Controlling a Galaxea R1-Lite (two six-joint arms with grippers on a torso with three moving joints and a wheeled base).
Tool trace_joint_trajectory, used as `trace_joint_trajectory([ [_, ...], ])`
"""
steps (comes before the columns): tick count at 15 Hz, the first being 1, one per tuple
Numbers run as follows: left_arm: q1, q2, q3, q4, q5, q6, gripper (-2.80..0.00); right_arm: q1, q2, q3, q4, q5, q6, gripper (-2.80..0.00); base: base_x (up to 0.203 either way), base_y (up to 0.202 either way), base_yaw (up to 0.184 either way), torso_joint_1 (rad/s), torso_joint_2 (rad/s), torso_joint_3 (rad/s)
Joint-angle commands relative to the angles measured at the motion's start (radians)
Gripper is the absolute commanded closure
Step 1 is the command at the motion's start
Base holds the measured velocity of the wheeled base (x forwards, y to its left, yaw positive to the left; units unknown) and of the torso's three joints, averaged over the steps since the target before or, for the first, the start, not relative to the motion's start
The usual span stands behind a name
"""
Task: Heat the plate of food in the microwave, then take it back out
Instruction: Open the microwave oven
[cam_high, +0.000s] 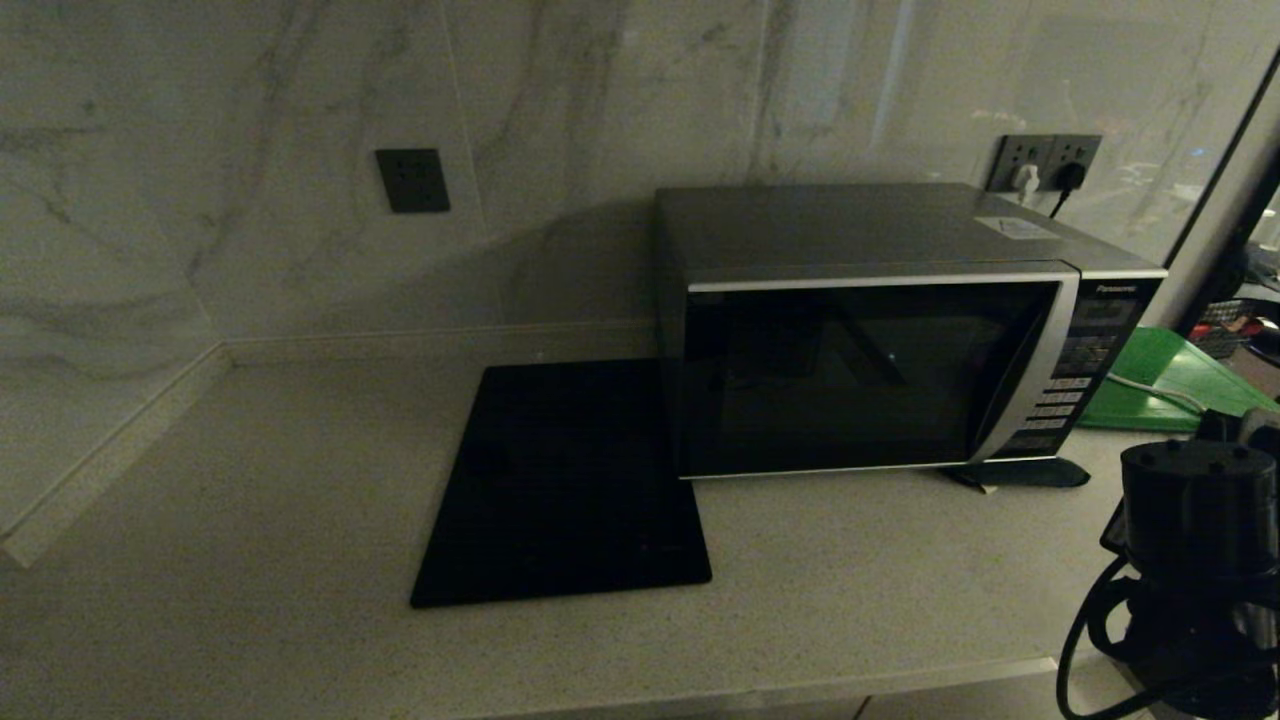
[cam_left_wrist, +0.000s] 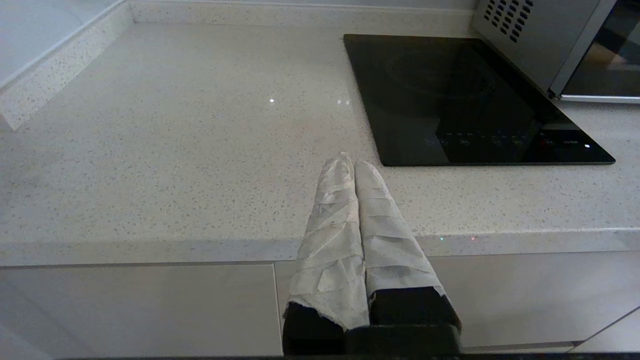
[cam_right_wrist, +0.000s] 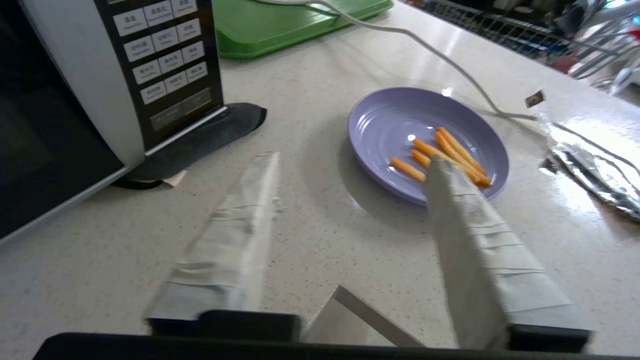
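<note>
The silver-grey microwave (cam_high: 870, 330) stands on the counter with its dark glass door shut; its button panel (cam_right_wrist: 162, 60) also shows in the right wrist view. To its right on the counter lies the lavender plate (cam_right_wrist: 390, 127) with several orange sticks (cam_right_wrist: 450, 155); the head view does not show it. My right gripper (cam_right_wrist: 352, 160) hovers open near the counter's front edge, one taped finger overlapping the plate's near rim in the picture, nothing held. My left gripper (cam_left_wrist: 350, 161) is shut and empty, parked over the counter's front edge left of the cooktop.
A flat black cooktop (cam_high: 565, 480) lies left of the microwave. A green board (cam_right_wrist: 290, 22) sits behind the plate, with a white cable (cam_right_wrist: 440, 55) running past it. Crinkled foil (cam_right_wrist: 595, 160) lies right of the plate. A dark pad (cam_right_wrist: 200, 140) sticks out under the microwave's corner.
</note>
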Motion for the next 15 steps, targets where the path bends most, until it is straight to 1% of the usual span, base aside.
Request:
trace_joint_trajectory([
  [1, 0.0, 0.0, 0.0, 0.0, 0.001, -0.001, 0.0, 0.002, 0.033, -0.018, -0.005, -0.034, 0.002, -2.8, 0.0, 0.0, 0.0, 0.0, 0.0, 0.0],
  [5, 0.0, 0.0, 0.0, 0.0, 0.001, -0.001, 0.0, 0.001, 0.084, -0.091, -0.008, -0.088, 0.007, -2.8, 0.0, 0.0, 0.0, 0.0, 0.0, 0.0],
  [8, 0.0, 0.0, 0.0, 0.0, 0.001, -0.001, 0.0, 0.0, 0.118, -0.176, -0.008, -0.113, 0.011, -2.8, 0.0, 0.0, 0.0, 0.0, 0.0, 0.0],
  [13, 0.0, 0.0, 0.0, 0.0, 0.001, -0.001, 0.0, 0.001, 0.215, -0.27, -0.009, -0.149, 0.013, -2.8, 0.0, 0.0, 0.0, 0.0, 0.0, 0.0],
  [15, 0.0, 0.0, 0.0, 0.0, 0.001, -0.001, 0.0, 0.001, 0.257, -0.299, -0.008, -0.177, 0.011, -2.8, 0.0, 0.0, 0.0, 0.0, 0.0, 0.0],
])
